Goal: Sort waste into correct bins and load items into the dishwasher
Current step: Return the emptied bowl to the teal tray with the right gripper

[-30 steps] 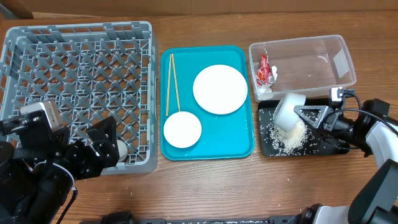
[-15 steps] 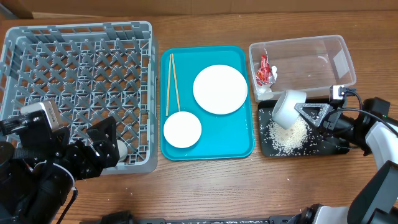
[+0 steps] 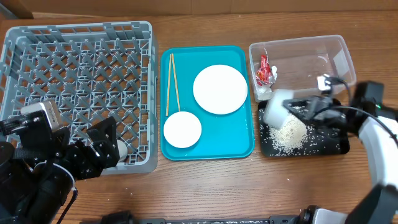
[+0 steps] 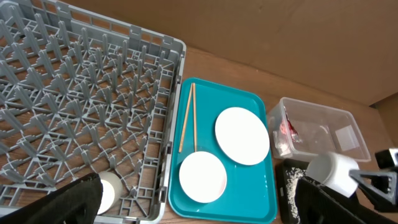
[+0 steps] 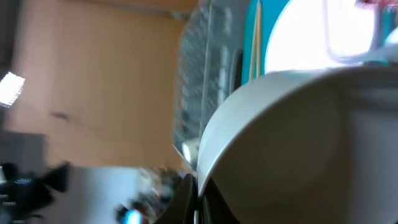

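The right gripper (image 3: 293,107) is clamped on the rim of a bowl (image 3: 275,109). The bowl hangs tipped on its side over the left rear corner of the black tray (image 3: 333,147), just in front of the tub (image 3: 308,65) and close to the right edge of the teal tray (image 3: 233,134). In the right wrist view the bowl's curved wall fills the lower right of the picture, which is blurred. Rice (image 3: 287,132) lies heaped in the left half of the black tray, with loose grains scattered toward its right end. The packet (image 3: 265,68) and the scrap (image 3: 265,91) sit against the tub's left wall; the rest of its floor is bare.

On the teal tray, the chopsticks (image 3: 171,84) lie along the left edge, the plate (image 3: 219,89) sits at rear right, and the other bowl (image 3: 182,129) sits at front left, leaving the front right corner free. A narrow strip of table separates this tray from the rack (image 3: 74,74).

The left gripper (image 3: 104,148) hangs with its jaws spread wide, holding nothing, over the rack's front right corner, just beside the cup (image 3: 123,150) standing there
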Motion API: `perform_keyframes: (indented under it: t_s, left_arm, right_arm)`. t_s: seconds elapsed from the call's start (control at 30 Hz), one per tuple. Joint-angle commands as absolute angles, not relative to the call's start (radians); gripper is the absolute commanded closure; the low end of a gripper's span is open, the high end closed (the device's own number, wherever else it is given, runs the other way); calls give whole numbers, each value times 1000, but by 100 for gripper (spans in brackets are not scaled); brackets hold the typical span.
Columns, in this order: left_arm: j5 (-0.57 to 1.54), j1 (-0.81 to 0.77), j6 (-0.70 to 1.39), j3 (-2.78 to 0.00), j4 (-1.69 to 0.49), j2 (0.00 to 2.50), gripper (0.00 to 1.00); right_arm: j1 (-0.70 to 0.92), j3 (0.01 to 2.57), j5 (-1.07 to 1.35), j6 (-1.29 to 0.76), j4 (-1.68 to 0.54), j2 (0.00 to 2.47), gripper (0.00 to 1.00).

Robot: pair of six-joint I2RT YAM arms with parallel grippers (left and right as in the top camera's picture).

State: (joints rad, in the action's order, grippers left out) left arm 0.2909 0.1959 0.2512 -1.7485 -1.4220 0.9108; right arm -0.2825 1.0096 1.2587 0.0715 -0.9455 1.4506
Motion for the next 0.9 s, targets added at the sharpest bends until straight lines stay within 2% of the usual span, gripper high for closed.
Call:
perform_keyframes:
  t_s: [0.0, 0.07, 0.17, 0.33, 0.53, 0.57, 0.63, 0.67, 0.73, 0.87]
  left_arm:
    - [281, 189, 232, -1756, -1422, 911, 0]
    - [281, 189, 232, -1756, -1423, 912, 0]
    - [281, 189, 231, -1756, -1434, 912, 0]
    - [281, 189, 232, -1756, -1442, 912, 0]
    - [281, 189, 232, -1756, -1442, 912, 0]
    - [281, 189, 232, -1756, -1442, 912, 0]
    - [281, 189, 232, -1756, -1442, 912, 0]
    - [281, 189, 232, -1756, -1442, 912, 0]
    - [281, 189, 232, -1756, -1442, 912, 0]
    - [281, 189, 231, -1756, -1442, 912, 0]
  right_arm:
    - [-65, 1142, 802, -99, -983, 1335, 96]
    - [98, 1171, 586, -190, -989, 1312, 96]
    - [318, 1171, 384, -261, -974, 1322, 96]
    - [680, 1165, -30, -353, -939, 1484, 96]
    - [809, 1166, -119, -352, -811, 1662, 96]
    - [811, 1166, -119, -352, -801, 1670, 94]
    - [810, 1167, -119, -353, -798, 1674, 73]
    - [810, 1170, -119, -353, -801, 1671, 57]
    - [809, 1185, -120, -353, -813, 1665, 51]
    - [803, 1244, -152, -352, -848, 1620, 47]
